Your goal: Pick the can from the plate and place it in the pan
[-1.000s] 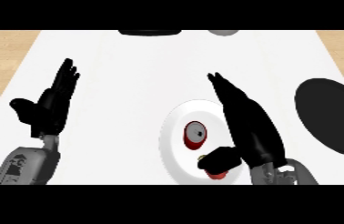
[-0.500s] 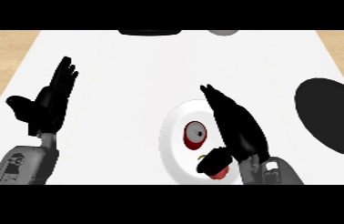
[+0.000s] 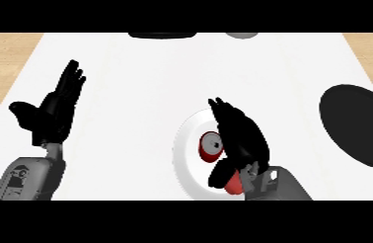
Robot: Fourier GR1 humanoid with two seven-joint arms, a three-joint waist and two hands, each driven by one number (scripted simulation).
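Red cylindrical can [image 3: 211, 146] with a pale grey lid standing upright on the round white plate [image 3: 183, 158], lid end facing up and toward the view, right edge partly hidden behind the black right hand [image 3: 244, 138]. Right hand hovering over the plate's right half, fingers extended and close together, pointing up the counter, thumb hanging down beside the can; nothing gripped, and contact with the can impossible to judge. Second small red shape [image 3: 233, 187] showing under the thumb at the plate's lower edge. Large black round pan [image 3: 350, 123] sitting well apart at the right, cut off by the view's edge. Black left hand [image 3: 53, 111] resting open at the left, fingers straight and upright, grey forearm below. Smooth white countertop [image 3: 146, 89] stretching between, light wood showing at both upper corners. Dark flat object [image 3: 162, 35] and small grey round object [image 3: 241, 35] lying along the far edge.
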